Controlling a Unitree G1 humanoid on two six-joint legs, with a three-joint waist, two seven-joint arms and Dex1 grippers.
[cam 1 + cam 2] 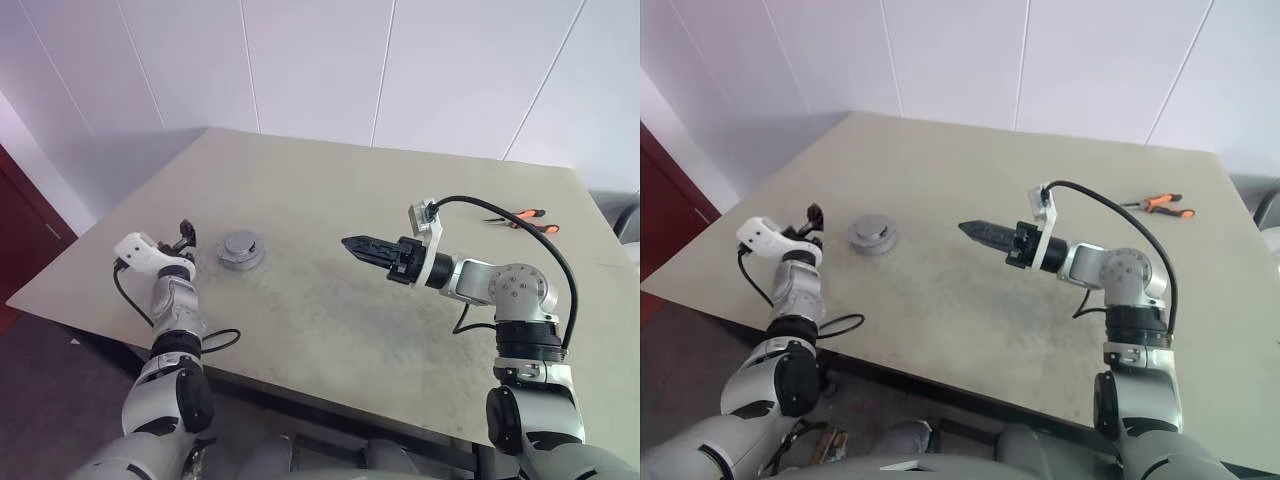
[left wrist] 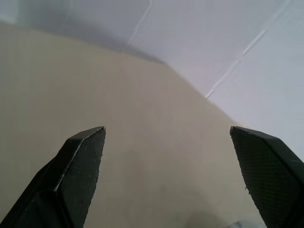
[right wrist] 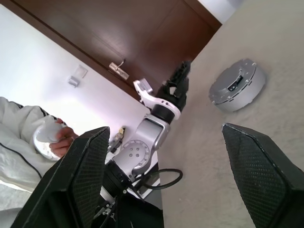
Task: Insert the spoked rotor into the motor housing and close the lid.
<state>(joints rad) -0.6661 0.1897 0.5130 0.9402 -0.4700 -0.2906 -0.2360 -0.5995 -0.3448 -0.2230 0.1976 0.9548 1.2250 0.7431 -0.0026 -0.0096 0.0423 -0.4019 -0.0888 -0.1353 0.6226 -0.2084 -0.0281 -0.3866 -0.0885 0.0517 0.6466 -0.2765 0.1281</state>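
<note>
White panelled walls behind a matte beige-grey table (image 1: 330, 200), top faintly scuffed and mottled near the middle. Dark red-brown door at the far left edge.

Motor housing (image 1: 241, 249) sits on the table, left of centre: short round drum, dull silvery metal, with a smaller raised round cap on top, so it reads as closed. Right wrist view shows its pale flat top with a dark slot-like marking and a straight side wall (image 3: 233, 86). Rotor can't be made out anywhere.

Left gripper (image 1: 184, 238) is just beside the housing on its left, not touching. Black textured fingers (image 2: 80, 164) stand wide apart, nothing between them but bare table.

Right gripper (image 1: 362, 249) hovers above the table to the right of the housing, well apart from it, pointing level toward it. Its wedge-shaped fingers with dimpled pads (image 3: 259, 166) are spread, nothing held.

Orange-handled pliers (image 1: 520, 219) lie near the far right of the table.

Person in a pale jacket at the edge of the right wrist view, hand (image 3: 59, 142) around a white rounded object.
</note>
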